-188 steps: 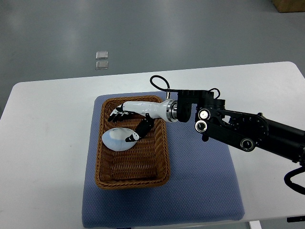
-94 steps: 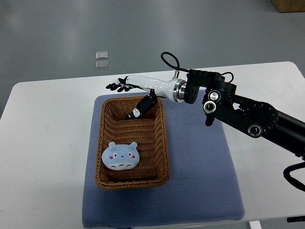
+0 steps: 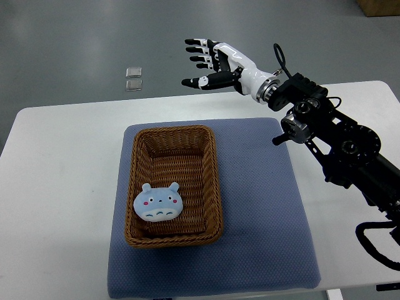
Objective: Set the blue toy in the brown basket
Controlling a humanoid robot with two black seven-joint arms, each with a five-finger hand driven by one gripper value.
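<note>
Blue mat (image 3: 262,237): spread across the middle of the white tabletop (image 3: 56,187), running to its near edge.
Blue toy (image 3: 157,203): face up, lying in the near half of the brown basket (image 3: 209,187), just off its left wall!
Brown basket: wicker, sitting on the mat's left side.
Right robot hand (image 3: 209,65): up beyond the tabletop's far edge, fingers spread wide, holding nothing at all.
Left arm: not showing.
Progress: by my read the placing is done; only pulling the arm clear is left.
</note>
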